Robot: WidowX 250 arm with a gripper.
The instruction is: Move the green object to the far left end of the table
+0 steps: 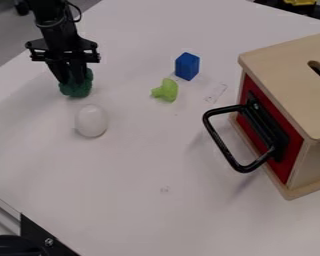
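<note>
At upper left, gripper point(70, 80) clamped on dark green object point(78, 90), white egg point(91, 120) nearby

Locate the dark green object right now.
The dark green object is at the upper left of the camera view, held in the tool, just beyond the white egg.

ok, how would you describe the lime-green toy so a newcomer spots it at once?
Start at the wooden box with the black handle. In the picture, up and left of that handle, just lower left of the blue block, is a small lime-green toy, rounded with a short stub. It's far lighter than the dark green lump at the hand.
</note>
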